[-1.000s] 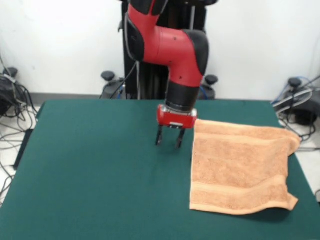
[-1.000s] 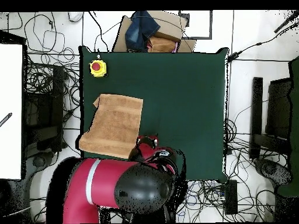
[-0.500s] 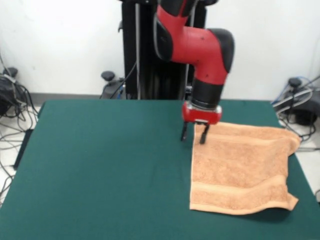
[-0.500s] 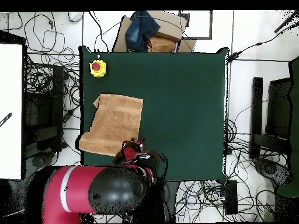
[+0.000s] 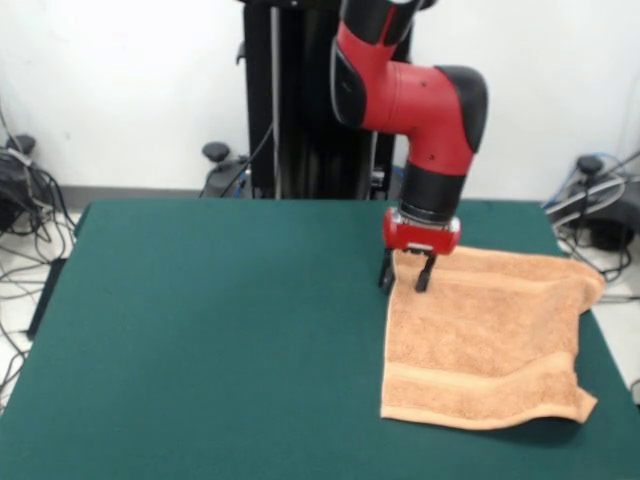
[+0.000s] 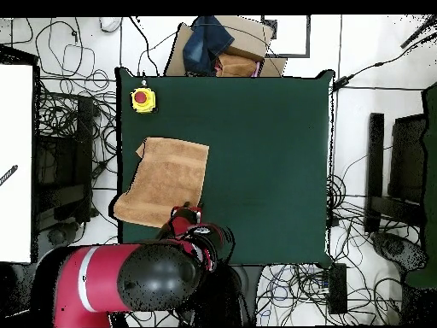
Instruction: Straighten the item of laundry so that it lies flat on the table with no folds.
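Observation:
The orange-tan towel (image 5: 485,340) lies on the right part of the green table (image 5: 200,330) in the front view. It looks doubled over, with a rumpled fold along its right side and a woven band near the front edge. My gripper (image 5: 405,281) is open, fingers pointing down, low over the towel's far left corner; one finger is off the cloth, the other over it. In the overhead view the towel (image 6: 166,181) lies at the table's (image 6: 265,154) left side, and the arm hides most of the gripper (image 6: 184,214).
A yellow box with a red button (image 6: 142,100) sits on the table's corner, beyond the towel. A cardboard box with dark cloth (image 6: 218,47) stands off the table's far edge. Cables cover the floor around the table.
The arm has swung from the table's middle towards the towel; the gripper, still open, has gone from beside the towel's edge to over its far corner and lower.

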Motion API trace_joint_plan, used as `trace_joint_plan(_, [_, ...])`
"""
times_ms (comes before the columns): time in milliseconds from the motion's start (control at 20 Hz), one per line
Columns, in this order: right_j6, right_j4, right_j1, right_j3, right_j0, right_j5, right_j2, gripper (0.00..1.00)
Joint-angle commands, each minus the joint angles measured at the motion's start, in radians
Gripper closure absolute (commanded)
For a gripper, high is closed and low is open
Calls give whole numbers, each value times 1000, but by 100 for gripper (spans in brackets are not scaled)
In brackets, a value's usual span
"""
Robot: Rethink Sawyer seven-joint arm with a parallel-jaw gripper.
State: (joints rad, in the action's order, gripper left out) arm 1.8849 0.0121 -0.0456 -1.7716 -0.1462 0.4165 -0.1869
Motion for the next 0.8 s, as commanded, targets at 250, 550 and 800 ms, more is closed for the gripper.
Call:
trace_joint_plan(250, [179,-86,228,258,24,140,125,0])
trace_joint_plan(550, [153,-117,234,263,14,128,95,0])
trace_joint_plan(800, [145,-126,223,245,10,115,75,0])
